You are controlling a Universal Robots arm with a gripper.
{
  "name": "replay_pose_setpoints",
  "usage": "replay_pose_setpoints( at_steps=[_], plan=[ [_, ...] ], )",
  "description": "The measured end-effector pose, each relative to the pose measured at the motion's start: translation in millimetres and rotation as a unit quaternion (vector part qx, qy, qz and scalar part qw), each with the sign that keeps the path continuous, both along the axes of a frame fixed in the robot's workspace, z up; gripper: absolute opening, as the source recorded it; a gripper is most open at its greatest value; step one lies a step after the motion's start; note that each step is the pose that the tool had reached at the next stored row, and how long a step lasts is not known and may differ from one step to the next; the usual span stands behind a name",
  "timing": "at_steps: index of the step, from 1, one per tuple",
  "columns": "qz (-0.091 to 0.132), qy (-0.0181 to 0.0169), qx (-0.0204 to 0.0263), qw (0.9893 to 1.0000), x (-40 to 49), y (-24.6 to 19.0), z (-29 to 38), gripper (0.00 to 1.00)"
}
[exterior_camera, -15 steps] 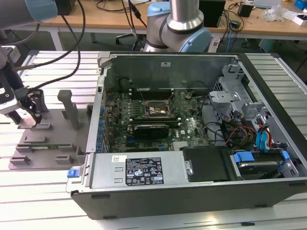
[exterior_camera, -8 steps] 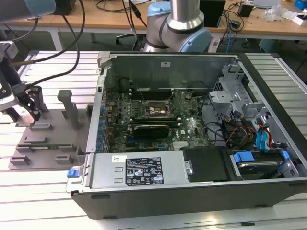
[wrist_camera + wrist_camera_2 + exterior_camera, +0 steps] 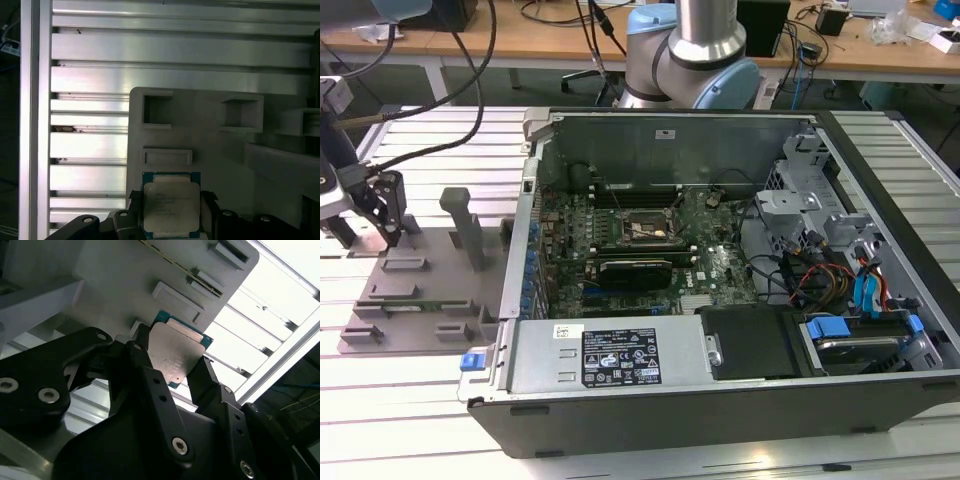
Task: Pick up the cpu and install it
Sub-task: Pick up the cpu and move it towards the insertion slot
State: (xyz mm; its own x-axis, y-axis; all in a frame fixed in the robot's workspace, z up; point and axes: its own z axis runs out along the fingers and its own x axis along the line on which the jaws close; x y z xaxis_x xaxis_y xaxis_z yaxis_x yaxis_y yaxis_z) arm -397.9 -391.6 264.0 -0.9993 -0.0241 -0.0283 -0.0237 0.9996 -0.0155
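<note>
- While the arm reaches out past the open computer case, its claw hangs low over the grey fixture tray. The tray lies on the slatted counter just beside the case, on the exterior view's left.
- The claw is at the end of the tray farthest from the case, well apart from the motherboard inside.
- The cpu sits between the black fingers, its silver plate facing outward and a green edge showing round it.
- From where I stand, the claw looks drawn in narrow on the chip, with a finger against each of two opposite edges, so I take it as gripped.
- In the first wrist view the chip is over the tray, near a low raised block. It has cleared the tray.
- As I judge it, the pick-up has got as far as the lift.
- Nothing of the install is done: the black socket frame is in the middle of the case, and the chip is out at the tray.
</note>
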Motion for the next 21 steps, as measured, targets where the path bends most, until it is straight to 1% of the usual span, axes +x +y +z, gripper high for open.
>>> replay_pose_setpoints(
  at_steps=[2, 7, 10, 13, 14, 21],
  plan=[
    [0.000, 0.0000, 0.0000, 1.0000, 0.0, 0.0, 4.6, 0.55],
    [0.000, 0.0000, 0.0000, 1.0000, 0.0, 0.0, 11.9, 0.55],
    [0.000, 0.0000, 0.0000, 1.0000, 0.0, 0.0, 20.1, 0.55],
    [0.000, 0.0000, 0.0000, 1.0000, 0.0, 0.0, 25.9, 0.55],
    [0.000, 0.0000, 0.0000, 1.0000, 0.0, 0.0, 29.5, 0.55],
    [0.000, 0.0000, 0.0000, 1.0000, 0.0, 0.0, 40.8, 0.55]
  ],
)
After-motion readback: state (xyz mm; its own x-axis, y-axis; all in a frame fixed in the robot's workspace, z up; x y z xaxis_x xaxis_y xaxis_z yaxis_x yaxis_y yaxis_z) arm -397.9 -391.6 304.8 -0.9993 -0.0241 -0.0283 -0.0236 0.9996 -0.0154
